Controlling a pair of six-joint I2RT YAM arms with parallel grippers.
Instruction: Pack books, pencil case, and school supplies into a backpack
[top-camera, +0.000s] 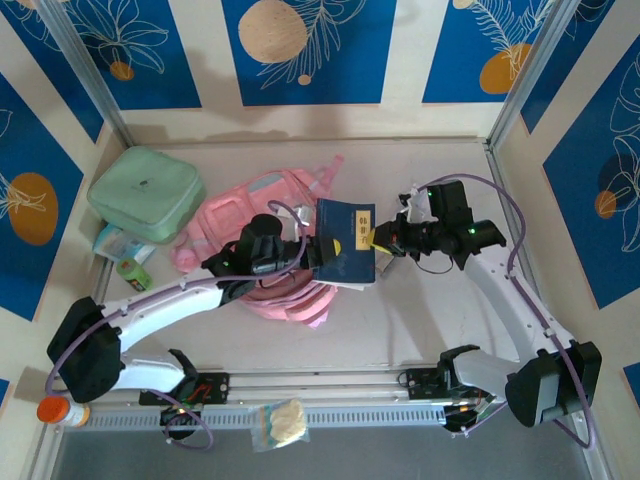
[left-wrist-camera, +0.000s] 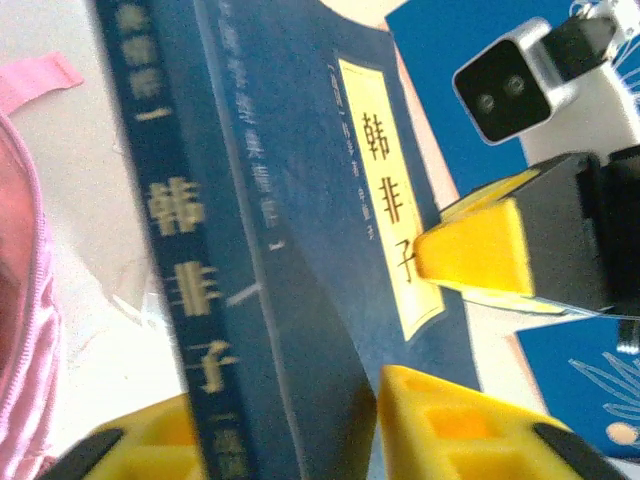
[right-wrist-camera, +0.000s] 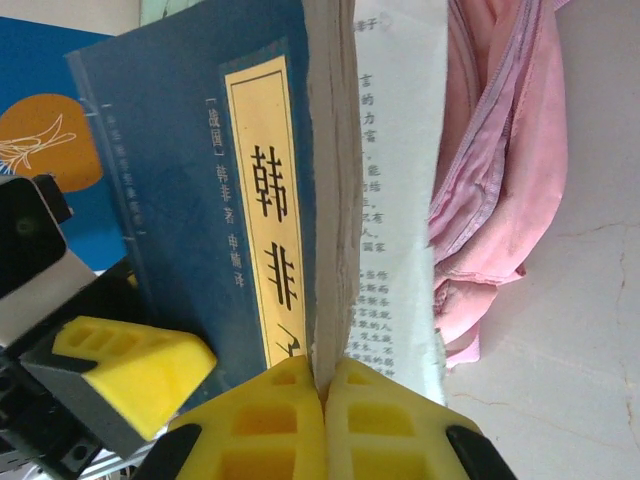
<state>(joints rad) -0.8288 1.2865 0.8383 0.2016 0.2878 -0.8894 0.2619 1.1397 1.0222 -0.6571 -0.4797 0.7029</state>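
Observation:
A dark navy book (top-camera: 345, 240) with a pale yellow cover label hangs over the right side of the pink backpack (top-camera: 250, 225), held from both ends. My left gripper (top-camera: 305, 255) grips its spine end; the spine (left-wrist-camera: 190, 280) runs down between the yellow fingers (left-wrist-camera: 470, 430), which press on either side. My right gripper (right-wrist-camera: 325, 385) is shut on the book's cover and front pages (right-wrist-camera: 335, 200), so the book gapes and a printed page (right-wrist-camera: 395, 180) shows. A white and blue pencil case (top-camera: 118, 240) lies by the mint case.
A large mint-green zip case (top-camera: 147, 192) sits at the back left, with a small green object (top-camera: 133, 273) in front of it. An orange-capped bottle (top-camera: 58, 410) and a clear bag (top-camera: 278, 423) lie at the near edge. Bare tabletop (top-camera: 400, 320) lies in front of the backpack.

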